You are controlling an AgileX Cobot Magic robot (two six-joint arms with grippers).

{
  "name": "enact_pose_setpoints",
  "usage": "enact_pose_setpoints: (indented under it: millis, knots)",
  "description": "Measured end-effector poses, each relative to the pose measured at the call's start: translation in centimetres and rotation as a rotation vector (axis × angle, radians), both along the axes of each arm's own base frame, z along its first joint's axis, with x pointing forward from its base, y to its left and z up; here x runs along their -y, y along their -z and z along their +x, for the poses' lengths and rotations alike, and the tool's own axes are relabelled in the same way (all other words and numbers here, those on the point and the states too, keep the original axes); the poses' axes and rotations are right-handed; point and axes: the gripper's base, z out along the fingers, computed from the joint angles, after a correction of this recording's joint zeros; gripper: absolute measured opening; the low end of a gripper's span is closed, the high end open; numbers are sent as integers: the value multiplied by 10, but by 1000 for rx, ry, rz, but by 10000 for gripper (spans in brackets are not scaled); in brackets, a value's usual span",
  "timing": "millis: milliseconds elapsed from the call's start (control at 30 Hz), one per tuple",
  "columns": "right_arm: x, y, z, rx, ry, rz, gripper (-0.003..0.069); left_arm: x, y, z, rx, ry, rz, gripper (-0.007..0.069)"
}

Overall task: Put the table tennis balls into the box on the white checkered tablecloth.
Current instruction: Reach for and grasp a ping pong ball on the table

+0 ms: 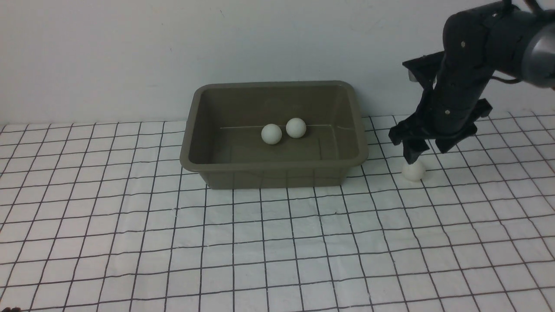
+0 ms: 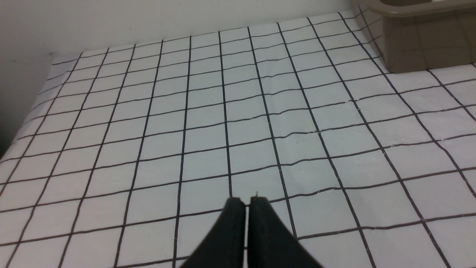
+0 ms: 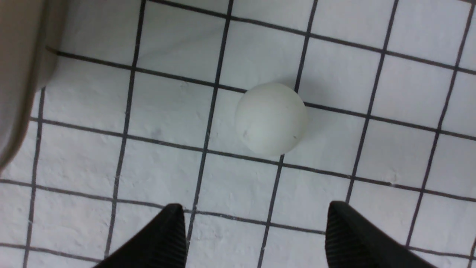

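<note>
**Table tennis balls: two in box, one loose on cloth under spread right pincer**

Table tennis balls (image 1: 271,133), two of them, lie side by side on the floor of the box (image 1: 277,175), near its middle, close together or just touching. Box is olive-grey with a flared rim. It stands on the white checkered tablecloth (image 1: 260,242) covering the worktop, toward the back by the pale wall (image 1: 130,52).

Third ball (image 1: 413,171) sits on the cloth outside the box, near its right end and apart from it.

Right pincer (image 1: 429,152) points down and hangs just above that ball, fingers spread wide, nothing held. In the right wrist view the ball (image 3: 270,118) lies on the grid ahead of the two black fingertips (image 3: 174,223), not between them and not touching them. The box wall (image 3: 18,74) shows at the frame edge.

Left pincer (image 2: 245,201) is seen only in its own wrist view. Its fingers are pressed together with just a thin slit between them, pinching nothing, over bare cloth. A corner of the box (image 2: 420,41) is well apart from it.
</note>
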Motion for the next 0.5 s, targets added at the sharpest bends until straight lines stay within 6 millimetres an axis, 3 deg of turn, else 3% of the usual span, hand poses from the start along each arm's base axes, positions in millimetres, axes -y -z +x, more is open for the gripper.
enact_pose_setpoints:
  millis: [233,500]
  knots:
    - [-2,6,7,58,-11,19,461,0,0,0,0,0,0,-4]
    - [-4,35,17,46,-31,-1,461,0,0,0,0,0,0,-4]
